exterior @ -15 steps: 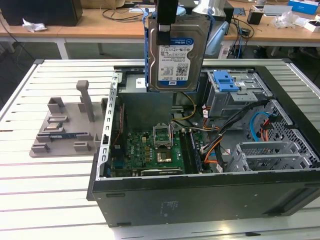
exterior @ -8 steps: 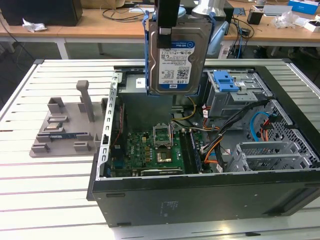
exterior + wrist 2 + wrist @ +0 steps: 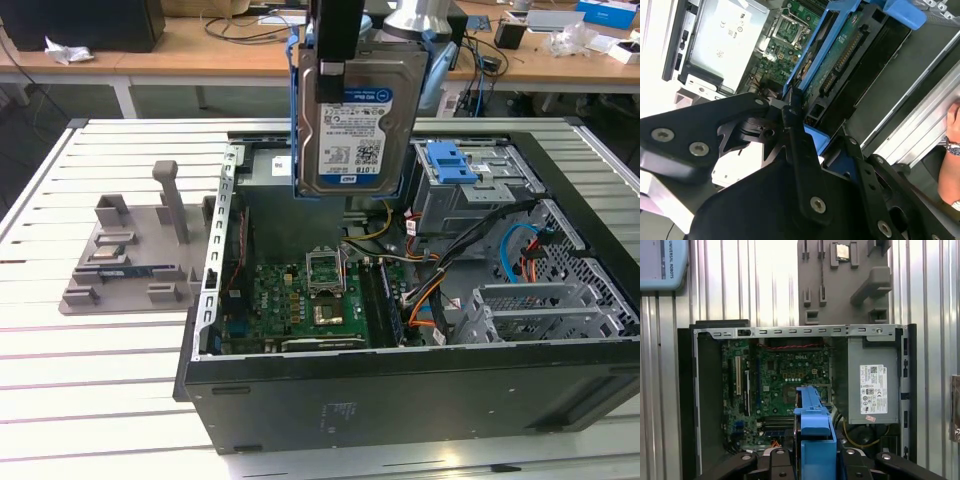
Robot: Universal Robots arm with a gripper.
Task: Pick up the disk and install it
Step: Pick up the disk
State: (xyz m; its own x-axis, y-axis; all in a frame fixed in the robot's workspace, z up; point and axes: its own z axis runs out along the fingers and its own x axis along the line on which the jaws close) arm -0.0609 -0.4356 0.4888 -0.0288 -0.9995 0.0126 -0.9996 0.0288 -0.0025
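The disk (image 3: 355,115), a silver hard drive with a white-and-blue label in a blue plastic carrier, hangs upright above the open computer case (image 3: 400,390). My gripper (image 3: 335,62) is shut on its upper edge. In the second wrist view the disk (image 3: 840,55) appears edge-on, its connector side showing, running away from the black fingers (image 3: 792,125). In the first wrist view the blue carrier (image 3: 815,432) sits between the gripper's black links, high over the motherboard (image 3: 790,375).
A grey drive bay with a blue latch bracket (image 3: 450,160) sits at the case's front, toward the exterior view's right. The power supply (image 3: 872,385) fills one corner. A grey fixture (image 3: 130,250) lies at the exterior view's left. A person's hand (image 3: 952,130) is near the case.
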